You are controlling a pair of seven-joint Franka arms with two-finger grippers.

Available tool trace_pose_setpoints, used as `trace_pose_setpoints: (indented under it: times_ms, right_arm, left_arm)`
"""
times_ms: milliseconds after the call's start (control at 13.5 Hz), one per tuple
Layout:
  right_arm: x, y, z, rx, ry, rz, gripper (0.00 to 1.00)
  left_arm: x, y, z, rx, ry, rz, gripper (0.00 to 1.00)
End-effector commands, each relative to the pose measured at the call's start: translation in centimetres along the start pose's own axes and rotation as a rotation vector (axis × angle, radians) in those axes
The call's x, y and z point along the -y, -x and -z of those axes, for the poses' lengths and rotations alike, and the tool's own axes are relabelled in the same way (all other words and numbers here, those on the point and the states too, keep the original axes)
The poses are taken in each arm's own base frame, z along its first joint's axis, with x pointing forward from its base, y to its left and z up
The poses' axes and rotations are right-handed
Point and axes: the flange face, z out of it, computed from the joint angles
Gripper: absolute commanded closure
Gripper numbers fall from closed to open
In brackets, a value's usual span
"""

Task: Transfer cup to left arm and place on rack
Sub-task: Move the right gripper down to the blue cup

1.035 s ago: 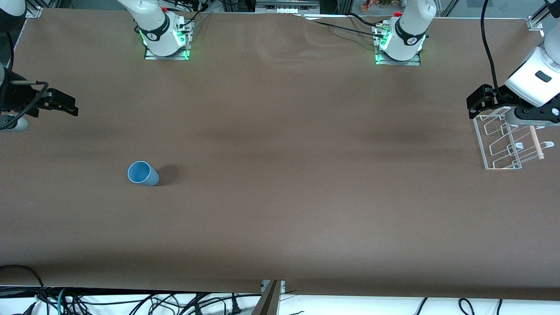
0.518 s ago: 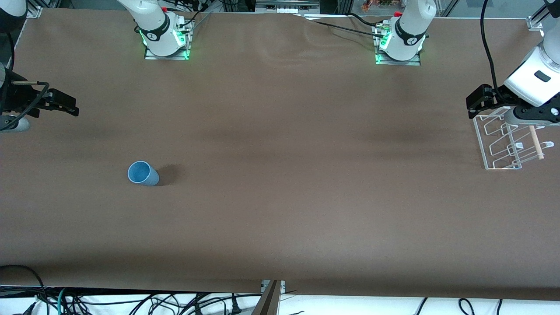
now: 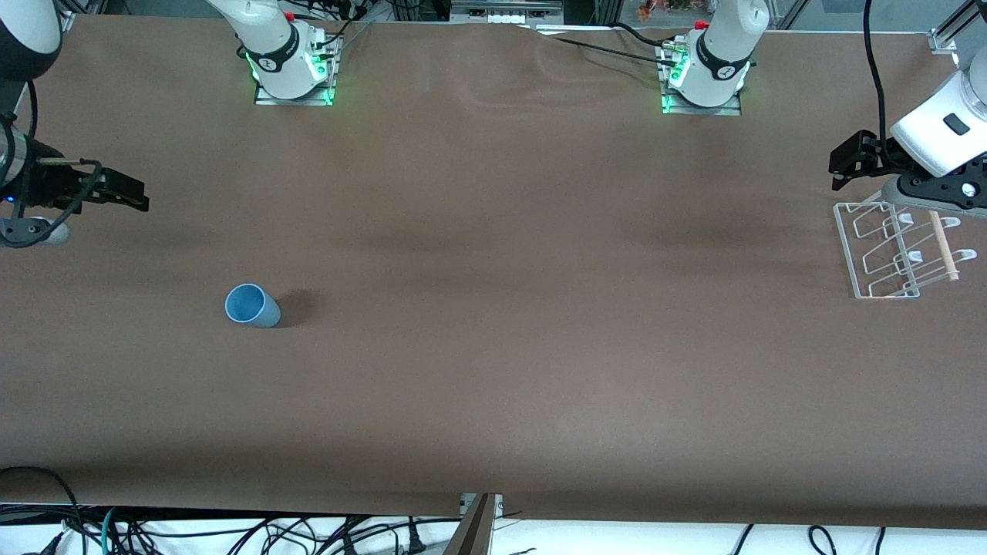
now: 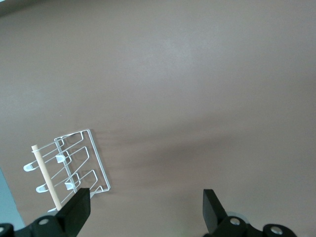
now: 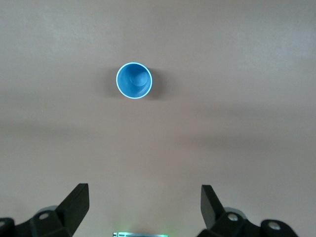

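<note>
Clearly nothing of the task is done yet: in the front view the light-blue cup (image 3: 252, 306) stands upright, mouth up, on the brown table (image 3: 493, 370) toward the right arm's end, untouched, with its shadow beside it. The right gripper (image 3: 123, 193) hangs over the table edge at that end, above ground farther from the front camera than the cup, fingers spread and empty. At the left arm's end the white wire rack (image 3: 894, 250) with its wooden rod (image 3: 944, 247) sits bare, and the left gripper (image 3: 848, 160) hovers just by its corner, also spread and holding nothing. Picking up, handing over and racking all remain. Only the two arm bases at the table's top edge and cables below its near edge show otherwise; I judge nothing blocks the way to the cup. From the left wrist view, the rack (image 4: 74, 163) lies on the table (image 4: 197, 74) close by one of the open left gripper (image 4: 145, 207) fingers. From the right wrist view, the cup (image 5: 134, 80) shows its round open mouth on bare table (image 5: 247, 123), well ahead of the wide-open right gripper (image 5: 144, 205).
</note>
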Motion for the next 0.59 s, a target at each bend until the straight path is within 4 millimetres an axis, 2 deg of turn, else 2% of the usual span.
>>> trace_pose_setpoints:
  times_ms: [0,148,222,296,370,518]
  right_arm:
    - [-2.3,-1.1,-3.1,0.019,-0.012,-0.035,0.0]
    - [-3.0,-2.6,-5.7,0.009,0.003,-0.038,0.0]
    - [-3.8,-3.1,-6.7,0.009,0.006,-0.026,0.0]
    - [-4.0,-3.6,-7.5,0.014,0.006,-0.019,0.0]
    - [-4.1,-4.4,-8.8,0.016,0.008,-0.018,0.0]
    - [-4.2,-6.4,-11.8,0.005,0.009,-0.011,0.0]
  left_arm:
    - [-0.5,-1.3,-0.9,0.029,-0.024,-0.044,0.0]
    - [-0.8,-1.3,-0.6,0.019,-0.027,-0.051,0.0]
    - [-1.3,-1.4,-0.2,0.004,-0.021,-0.063,0.0]
    - [-2.7,-1.5,0.6,-0.035,-0.024,-0.077,0.0]
    - [-3.1,-1.1,1.3,-0.069,-0.029,-0.084,0.0]
    - [-2.8,-1.3,0.9,-0.086,-0.014,-0.08,0.0]
